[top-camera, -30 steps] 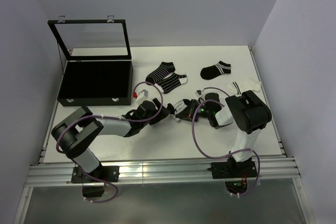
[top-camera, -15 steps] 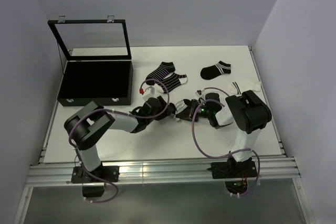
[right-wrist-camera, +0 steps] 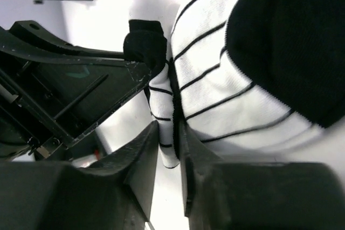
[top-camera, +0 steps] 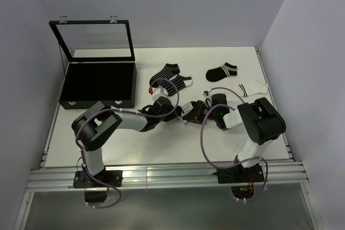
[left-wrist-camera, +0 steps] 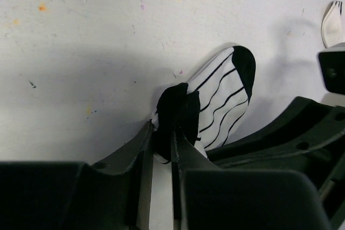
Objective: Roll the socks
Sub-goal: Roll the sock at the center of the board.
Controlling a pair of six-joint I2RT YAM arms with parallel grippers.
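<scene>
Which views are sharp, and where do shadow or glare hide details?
Top view: even light, sharp, glare on the metal rail. Left wrist view: the sock is sharp, a soft shadow lies on the table beside it, the left pincer is dark with little detail. Right wrist view: the right pincer is dark too, the table nearly washed out.
</scene>
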